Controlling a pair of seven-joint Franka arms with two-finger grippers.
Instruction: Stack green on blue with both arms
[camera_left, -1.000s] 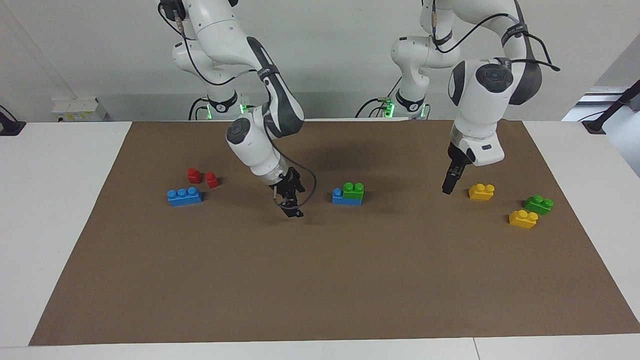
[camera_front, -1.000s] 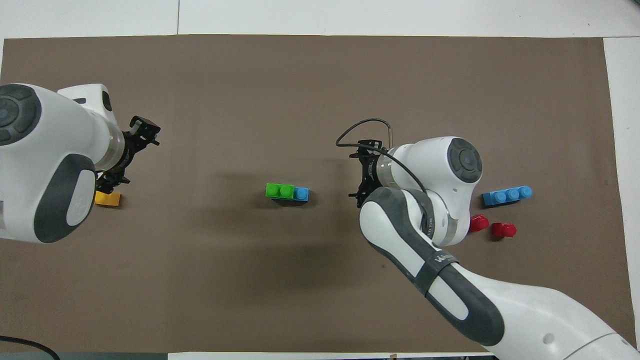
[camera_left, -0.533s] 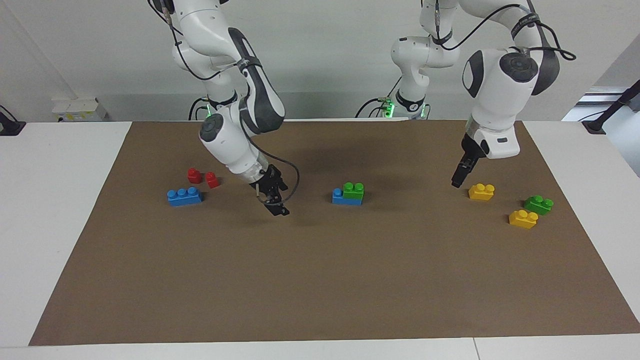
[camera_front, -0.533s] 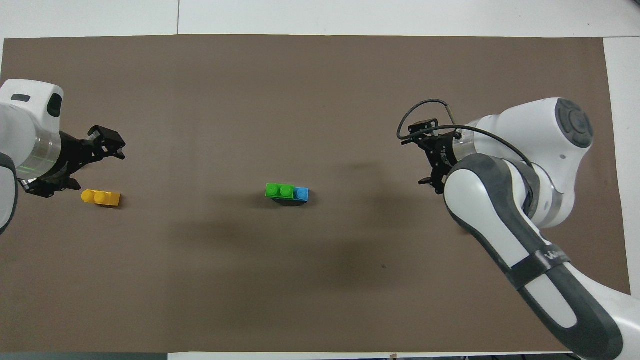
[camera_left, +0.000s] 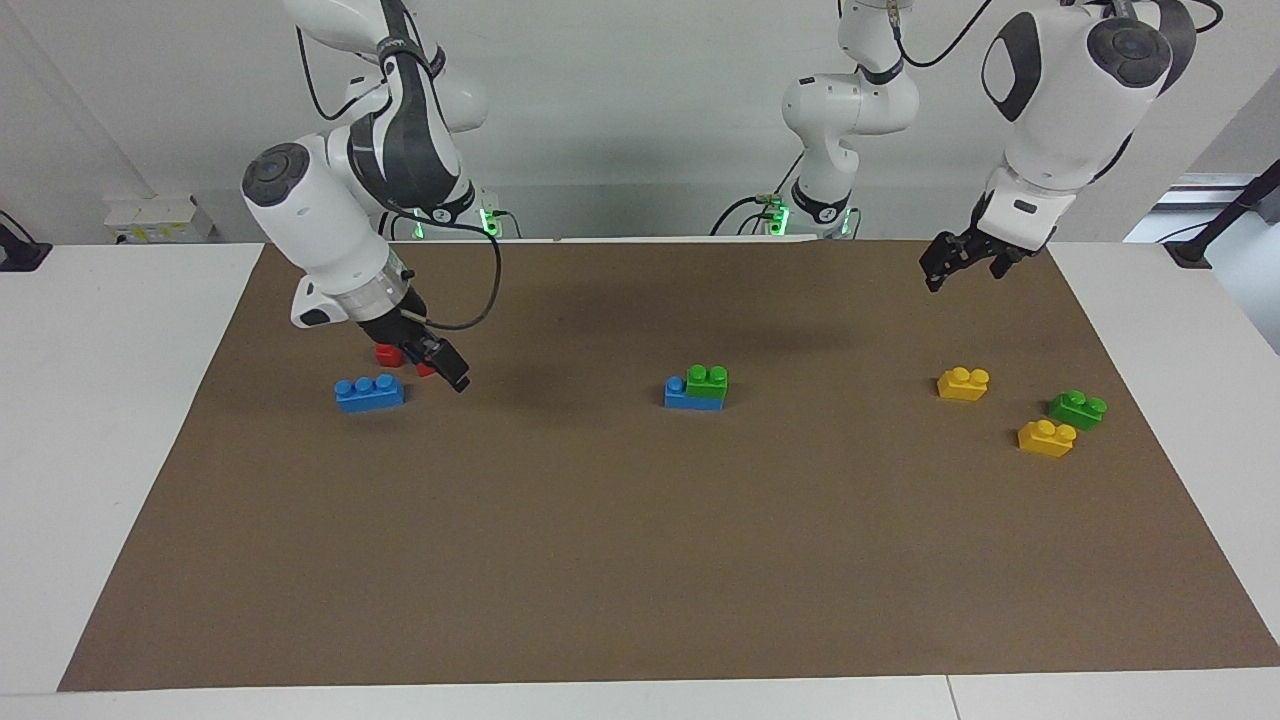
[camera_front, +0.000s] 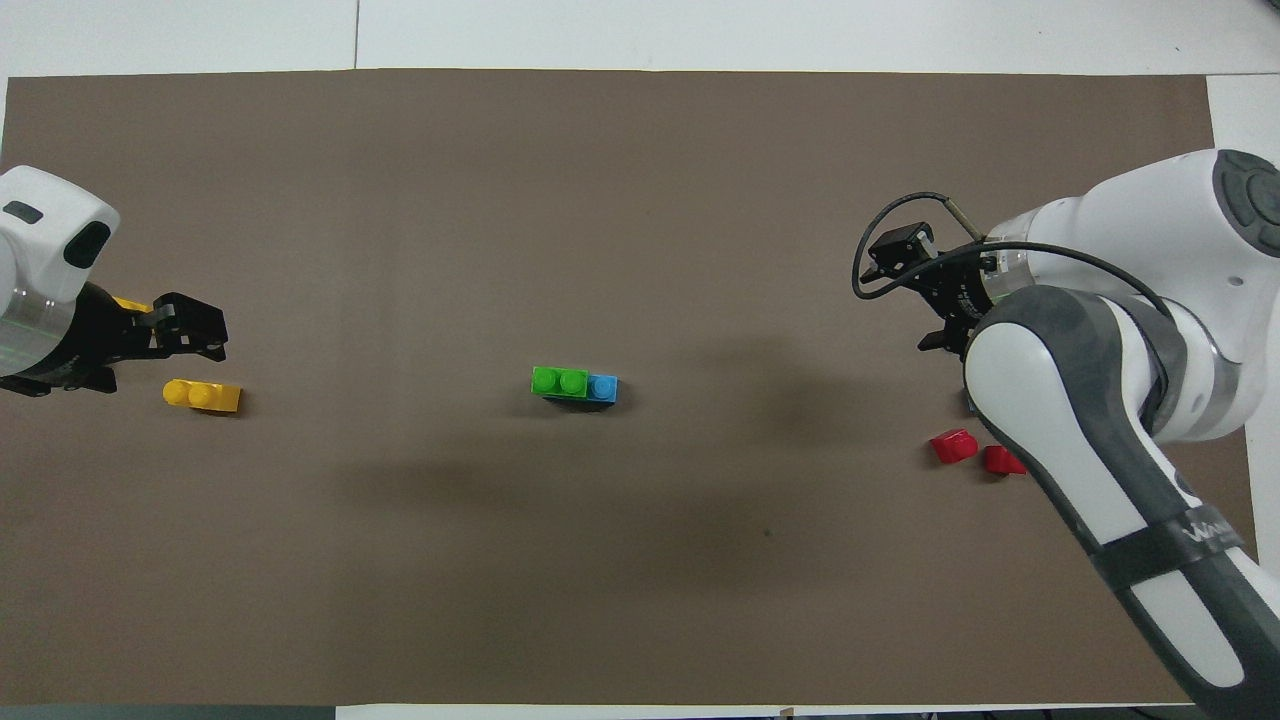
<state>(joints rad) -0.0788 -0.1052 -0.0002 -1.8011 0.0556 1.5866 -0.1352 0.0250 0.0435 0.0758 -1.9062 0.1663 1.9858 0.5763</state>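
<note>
Two bricks stacked mid-mat: green two-stud brick (camera_left: 707, 381) (camera_front: 560, 381) on blue three-stud brick (camera_left: 681, 397) (camera_front: 602, 387), one blue stud bare toward the right arm's end. Wide bare brown mat (camera_left: 640, 560) (camera_front: 640, 180) all round. Left gripper (camera_left: 960, 262) (camera_front: 190, 330) spread, empty, above a yellow brick (camera_left: 963, 384) (camera_front: 203, 396). Right gripper (camera_left: 445, 365) (camera_front: 900, 250) spread, empty, by the red blocks (camera_left: 385, 352) (camera_front: 955, 445) and second blue brick (camera_left: 370, 392). Lettering on the right arm (camera_front: 1205, 530) too small to read.

Both arms are raised, neither carrying anything. The right arm (camera_left: 320, 230) bends down from its elbow, wrist angled, its gripper (camera_left: 447, 368) well above the table with jaws apart and nothing between them. The left arm (camera_left: 1070, 90) is drawn up high, forearm sloping down to its gripper (camera_left: 955, 262), whose jaws also stand open and empty.
</note>
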